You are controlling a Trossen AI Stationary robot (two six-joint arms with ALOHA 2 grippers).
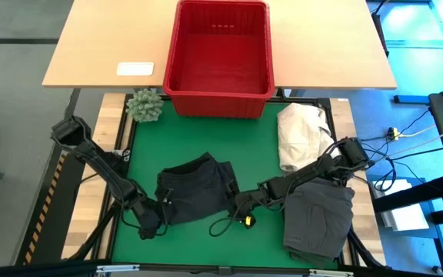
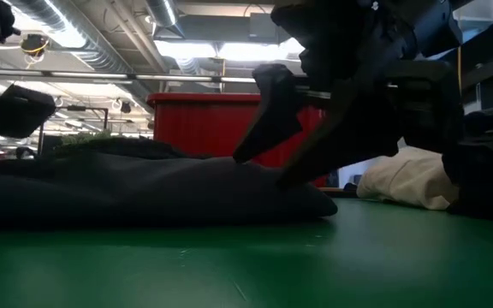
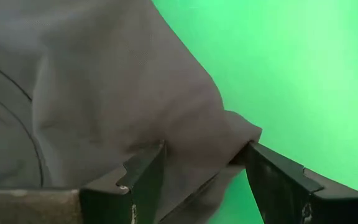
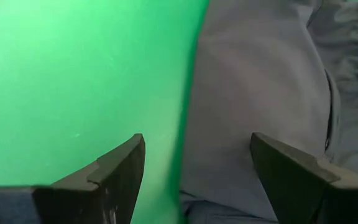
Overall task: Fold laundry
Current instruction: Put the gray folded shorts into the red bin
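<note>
Green mat (image 1: 268,131), grippers low over garment (image 1: 194,188).

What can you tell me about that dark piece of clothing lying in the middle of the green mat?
The dark garment is soft black-grey cloth with stitched seams, lying crumpled and partly folded over on the green mat, in front of the red basket. The left gripper is at its left edge, open fingers straddling a bunched corner. The right gripper is at its right edge, open, with nothing pinched. A second dark grey garment lies apart, to its right.
</note>
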